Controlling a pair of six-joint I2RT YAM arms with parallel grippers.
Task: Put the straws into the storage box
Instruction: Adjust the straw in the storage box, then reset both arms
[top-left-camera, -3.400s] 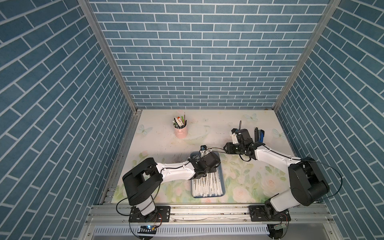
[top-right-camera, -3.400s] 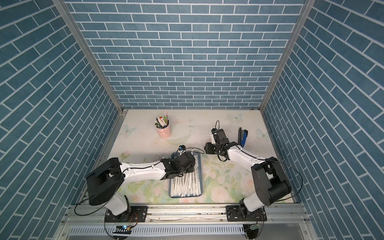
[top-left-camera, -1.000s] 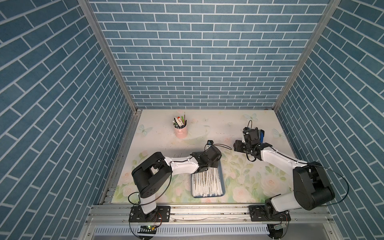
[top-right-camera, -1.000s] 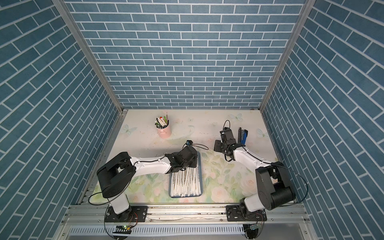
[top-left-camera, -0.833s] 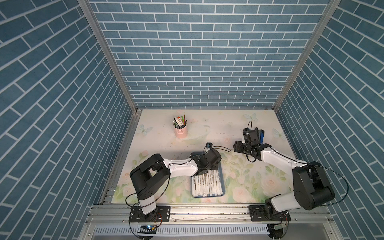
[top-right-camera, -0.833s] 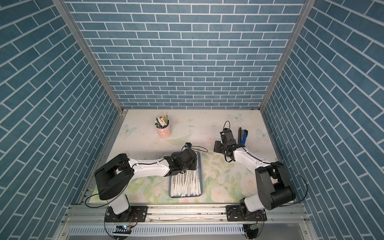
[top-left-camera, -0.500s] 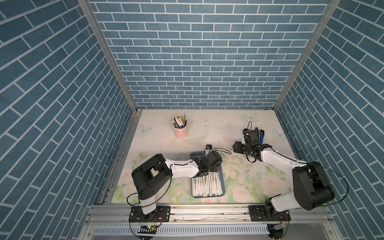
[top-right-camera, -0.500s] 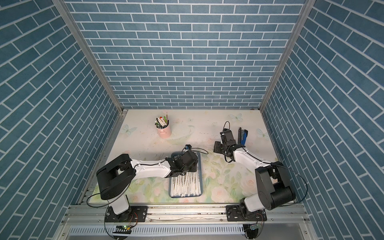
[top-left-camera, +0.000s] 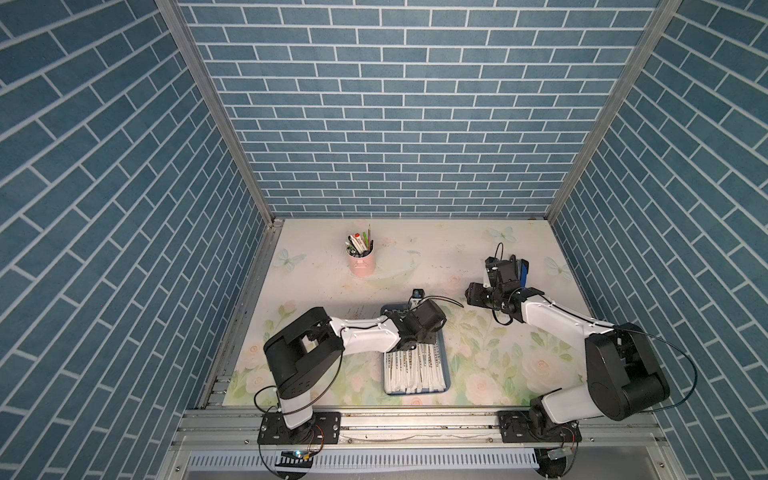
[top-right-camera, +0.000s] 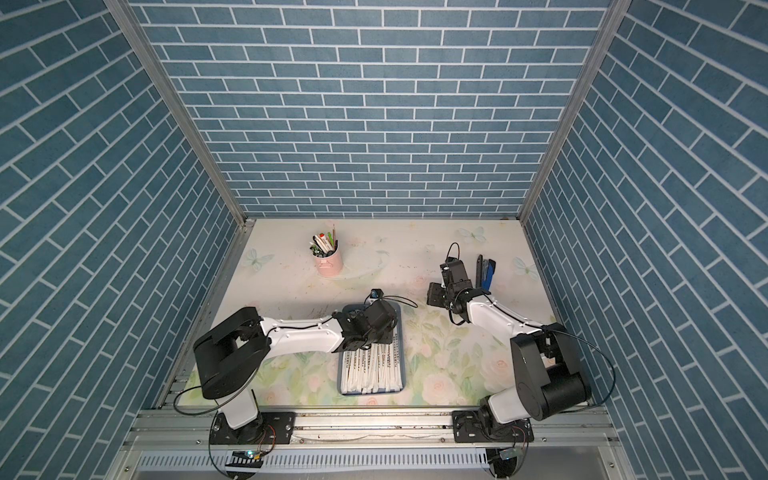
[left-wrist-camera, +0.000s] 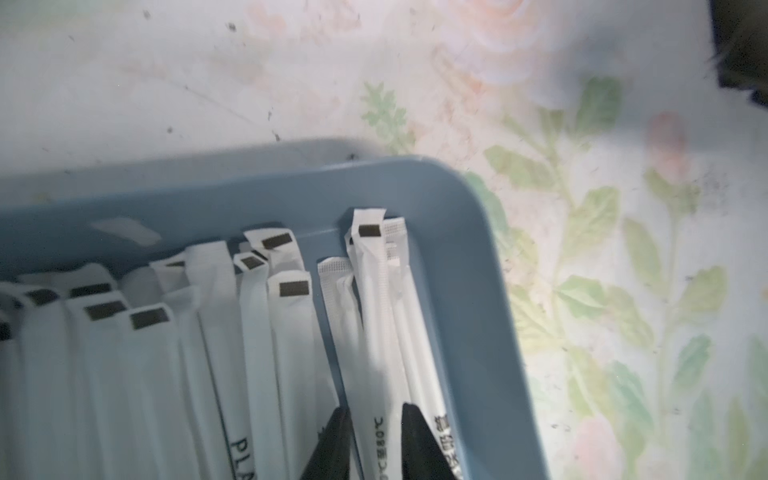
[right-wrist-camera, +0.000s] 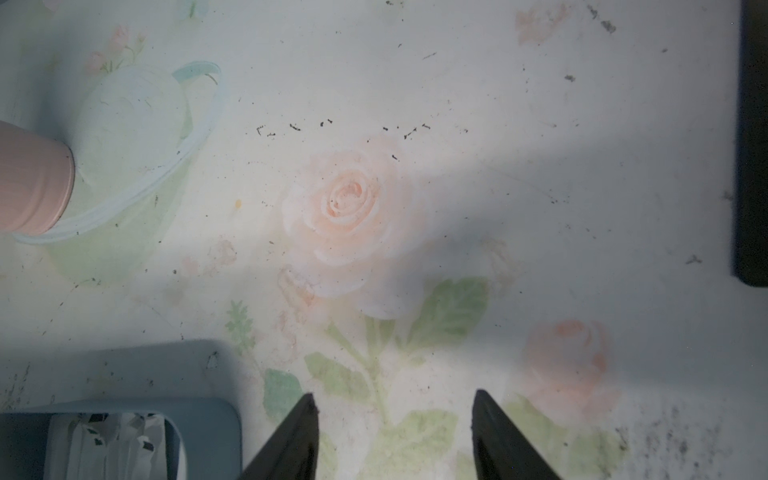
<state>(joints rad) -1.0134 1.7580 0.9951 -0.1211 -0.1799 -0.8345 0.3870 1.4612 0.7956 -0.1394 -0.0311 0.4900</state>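
Fingers of the left gripper (left-wrist-camera: 376, 415) stand narrowly apart astride one of the straws (left-wrist-camera: 374, 332) — gripped or merely straddled, I cannot tell. Others lie alongside in the storage box (left-wrist-camera: 478, 291) (corner just past the tips). The right gripper (right-wrist-camera: 395, 436) gapes wide, empty.

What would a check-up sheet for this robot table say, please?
Surface: flowery table, speckled with dark marks.
Job's things: straws lie side by side in the blue box.
Clutter: pink cup of pens; stapler.
Grippers: left gripper straddles one straw in the box, grip unclear; right gripper open, empty, above bare table.
Cables: black wire loops off the left wrist, snagging nothing.
Surroundings: blue brick walls, metal rail in front.
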